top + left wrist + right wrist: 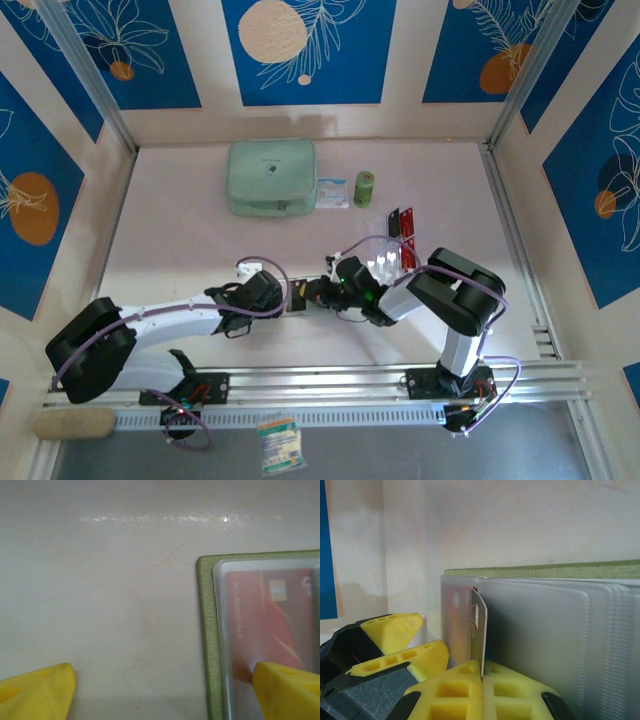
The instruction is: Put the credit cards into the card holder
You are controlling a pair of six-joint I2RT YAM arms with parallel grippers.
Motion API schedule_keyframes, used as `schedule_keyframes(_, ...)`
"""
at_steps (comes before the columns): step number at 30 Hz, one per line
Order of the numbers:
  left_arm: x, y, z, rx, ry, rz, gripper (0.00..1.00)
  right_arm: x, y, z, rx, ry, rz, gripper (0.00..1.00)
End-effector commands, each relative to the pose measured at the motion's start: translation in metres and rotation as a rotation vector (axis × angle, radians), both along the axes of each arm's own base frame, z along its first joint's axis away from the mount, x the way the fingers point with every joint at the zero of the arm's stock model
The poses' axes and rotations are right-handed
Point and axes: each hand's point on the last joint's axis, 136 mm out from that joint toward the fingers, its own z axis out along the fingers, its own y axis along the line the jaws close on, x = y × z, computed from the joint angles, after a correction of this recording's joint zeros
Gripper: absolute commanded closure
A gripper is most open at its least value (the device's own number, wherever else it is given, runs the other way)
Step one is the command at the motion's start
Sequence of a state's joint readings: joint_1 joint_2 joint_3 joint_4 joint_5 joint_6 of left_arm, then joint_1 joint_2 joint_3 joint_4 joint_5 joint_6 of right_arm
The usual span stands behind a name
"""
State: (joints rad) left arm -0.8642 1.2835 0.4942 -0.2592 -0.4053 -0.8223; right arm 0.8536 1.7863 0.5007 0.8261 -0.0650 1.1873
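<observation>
The olive-green card holder lies open on the table between the two arms. A red credit card sits inside its clear sleeve. My left gripper is open; its right fingertip rests on that sleeve and its left fingertip is over bare table. My right gripper is shut on a thin credit card, seen edge-on. The card's far end meets the stacked grey sleeves. Whether it is inside one I cannot tell. More red credit cards stand in a clear rack.
A pale mint zip pouch lies at the back, with a small packet and a green cylinder to its right. The clear rack stands just behind my right gripper. My left gripper's fingers are close beside my right gripper.
</observation>
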Motion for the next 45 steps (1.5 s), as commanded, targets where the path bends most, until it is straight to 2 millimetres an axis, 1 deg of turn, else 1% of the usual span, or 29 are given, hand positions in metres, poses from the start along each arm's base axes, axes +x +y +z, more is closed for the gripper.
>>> schedule_keyframes(1,-0.004,0.013,-0.004,0.038,0.005,0.022,0.09,-0.023,-0.010,-0.036,-0.104,0.138,0.055,0.98)
schedule_keyframes(2,-0.004,0.013,-0.005,0.039,0.007,0.024,0.09,-0.023,-0.010,-0.035,-0.105,0.140,0.061,0.94)
schedule_keyframes(4,-0.004,0.013,-0.005,0.039,0.007,0.022,0.09,-0.021,-0.010,-0.031,-0.103,0.139,0.077,0.79)
schedule_keyframes(6,-0.004,0.013,-0.005,0.037,0.007,0.022,0.09,-0.019,-0.010,-0.025,-0.108,0.131,0.095,0.67)
schedule_keyframes(8,-0.004,0.013,-0.006,0.037,0.007,0.025,0.09,-0.015,-0.011,-0.017,-0.118,0.122,0.113,0.57)
schedule_keyframes(10,-0.004,0.013,-0.006,0.036,0.005,0.022,0.09,-0.012,-0.014,-0.009,-0.136,0.104,0.126,0.51)
schedule_keyframes(14,-0.003,0.012,-0.006,0.034,0.007,0.021,0.09,-0.004,-0.020,0.007,-0.162,0.071,0.135,0.48)
schedule_keyframes(17,-0.003,0.012,-0.006,0.033,0.005,0.020,0.09,0.001,-0.023,0.015,-0.181,0.054,0.135,0.48)
schedule_keyframes(20,-0.003,0.012,-0.005,0.032,0.001,0.019,0.09,0.004,-0.023,0.019,-0.197,0.043,0.147,0.53)
schedule_keyframes(25,-0.003,0.012,-0.005,0.031,0.001,0.020,0.09,0.005,-0.019,0.015,-0.225,0.047,0.162,0.74)
schedule_keyframes(28,-0.003,0.012,-0.005,0.030,0.001,0.017,0.09,0.005,-0.015,0.011,-0.236,0.053,0.170,0.80)
schedule_keyframes(37,-0.003,0.011,-0.004,0.023,-0.002,0.018,0.09,0.001,-0.002,-0.009,-0.282,0.095,0.217,0.82)
schedule_keyframes(39,-0.003,0.010,-0.004,0.020,-0.001,0.017,0.09,0.000,0.003,-0.013,-0.288,0.112,0.228,0.85)
schedule_keyframes(41,-0.002,0.010,-0.003,0.018,-0.004,0.018,0.09,-0.003,0.008,-0.017,-0.293,0.123,0.246,0.86)
schedule_keyframes(45,-0.001,0.008,0.002,0.008,-0.012,0.013,0.09,-0.006,0.017,-0.018,-0.291,0.131,0.265,0.86)
